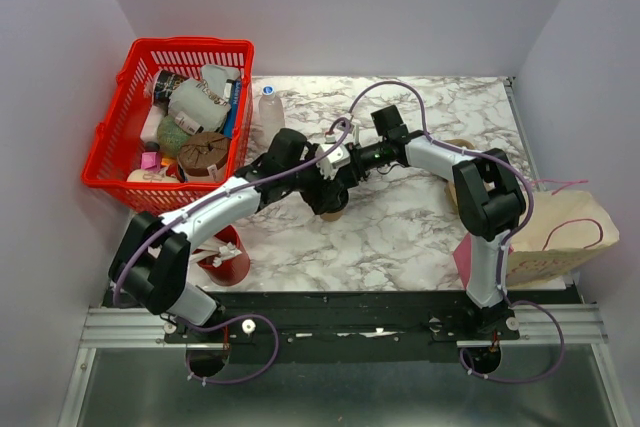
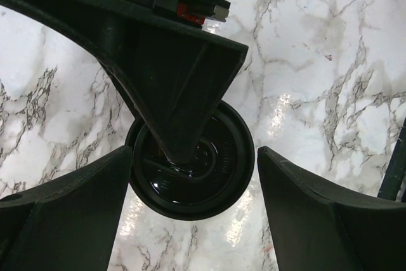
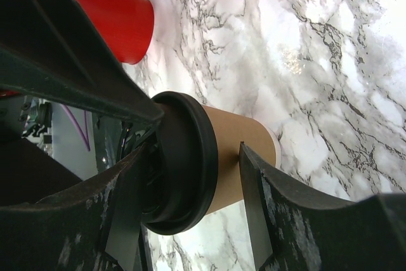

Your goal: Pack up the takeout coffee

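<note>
The takeout coffee (image 1: 337, 211), a kraft paper cup with a black lid (image 2: 219, 185), stands mid-table between both grippers. My left gripper (image 1: 322, 194) hangs over it, open; its fingers (image 2: 76, 214) flank the lid (image 3: 184, 169) with a gap on the right side. My right gripper (image 1: 342, 185) reaches in from the right and is part open at the cup. One of its fingers (image 2: 171, 87) lies across the lid's top and the other finger (image 3: 279, 214) rests against the paper wall (image 3: 228, 150). In the right wrist view the right gripper (image 3: 191, 150) straddles lid and wall.
A red basket (image 1: 128, 97) holding several items sits at the back left, a clear bottle (image 1: 270, 107) beside it. A red cup (image 1: 228, 255) stands near the left arm's base, also seen as the red cup (image 3: 95, 20). A paper bag (image 1: 555, 237) lies at the right edge.
</note>
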Controlling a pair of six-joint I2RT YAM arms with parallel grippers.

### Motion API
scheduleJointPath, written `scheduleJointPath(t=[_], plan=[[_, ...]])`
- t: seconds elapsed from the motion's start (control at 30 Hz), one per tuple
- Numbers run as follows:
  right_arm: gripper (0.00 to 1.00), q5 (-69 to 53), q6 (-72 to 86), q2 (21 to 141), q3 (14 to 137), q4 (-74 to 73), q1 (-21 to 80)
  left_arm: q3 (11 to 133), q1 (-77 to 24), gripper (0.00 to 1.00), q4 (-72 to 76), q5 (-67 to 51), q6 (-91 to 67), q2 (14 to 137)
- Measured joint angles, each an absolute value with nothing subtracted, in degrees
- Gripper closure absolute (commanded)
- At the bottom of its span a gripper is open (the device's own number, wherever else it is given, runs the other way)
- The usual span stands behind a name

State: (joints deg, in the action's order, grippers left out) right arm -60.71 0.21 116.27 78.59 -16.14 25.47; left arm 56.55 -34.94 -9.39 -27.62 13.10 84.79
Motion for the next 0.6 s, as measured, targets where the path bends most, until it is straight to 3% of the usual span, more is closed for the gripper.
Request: scheduleJointPath(t=[0.6], plan=[[0.35, -60.9, 0.6, 116.8, 78.8, -16.2, 25.5, 51.1, -39.7, 0.14, -1.7, -19.8, 19.8, 84.5]])
